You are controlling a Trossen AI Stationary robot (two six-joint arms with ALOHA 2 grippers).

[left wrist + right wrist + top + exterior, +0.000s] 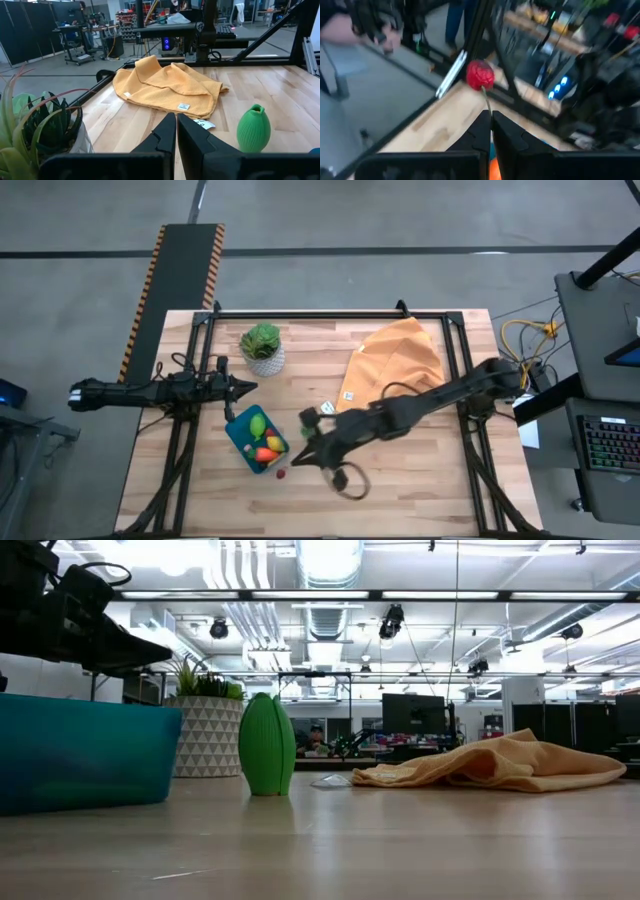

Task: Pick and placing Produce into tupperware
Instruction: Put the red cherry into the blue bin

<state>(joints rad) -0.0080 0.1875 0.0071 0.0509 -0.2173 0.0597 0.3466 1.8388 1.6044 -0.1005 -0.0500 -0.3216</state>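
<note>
While the right end effector (487, 117) hangs beside the teal tupperware (256, 440), its fingers are pressed together on the thin stem of a small red fruit (480, 75), which sticks out just past the tips. High view: that end effector sits at the container's near corner, arm stretched across from the right side of the worktop (420, 490). A small red spot shows on the wood just beside the container there; likely the same fruit, cannot be sure.

Left end effector (176, 131): fingers pressed together, holding nothing, parked just short of the container's far side, potted plant (262, 346) close alongside it.

Inside the tupperware: a green piece (258, 424), a yellow piece (273, 443), an orange-red one (264, 454) and a red one.

Outside: a ribbed green vegetable (267, 744) stands upright on the worktop, a little beyond the right end effector, toward the orange cloth (395, 360).

Judgement: well along. Several pieces are in; the red fruit is pinched but not yet over the opening, and the green vegetable is untouched. Two placements appear to remain.
</note>
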